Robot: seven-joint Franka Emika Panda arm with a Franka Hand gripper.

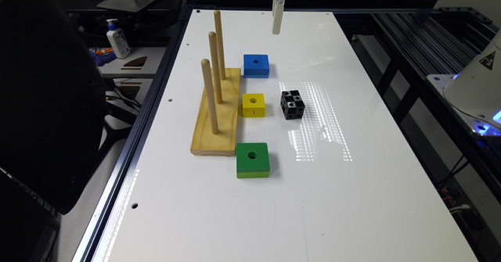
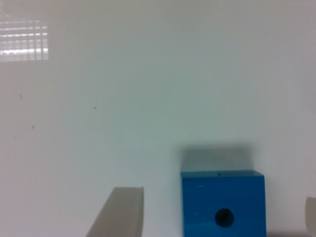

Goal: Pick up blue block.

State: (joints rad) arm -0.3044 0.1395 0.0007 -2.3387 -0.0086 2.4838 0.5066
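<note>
Spread wide in the wrist view, the jaws grip nothing: one finger (image 2: 121,210) shows pale on one side of the blue block (image 2: 223,203), the other fingertip just peeks in at the frame edge past it, so the gripper (image 2: 217,217) is open with the block between the fingers but not touched. That block lies flat on the glossy white table (image 2: 123,98), its round hole facing up, bare surface around it.

Exterior view: the table (image 1: 352,199) is long and white, with a bright grid of light reflected near its middle. A wooden base (image 1: 219,113) carries three upright pegs. Just beside the base, along its edge on the exterior view's right, lie three blocks in a row: the blue block (image 1: 256,65) farthest, a yellow block (image 1: 253,105) in the middle, a green block (image 1: 253,160) nearest. A black cube (image 1: 292,104) sits near the yellow one. The gripper (image 1: 277,19) hangs above the table, beyond the blue block and clear of it. Around the table stand dark frame rails, and a lotion bottle (image 1: 117,39) on a side desk. The table's near half is open.
</note>
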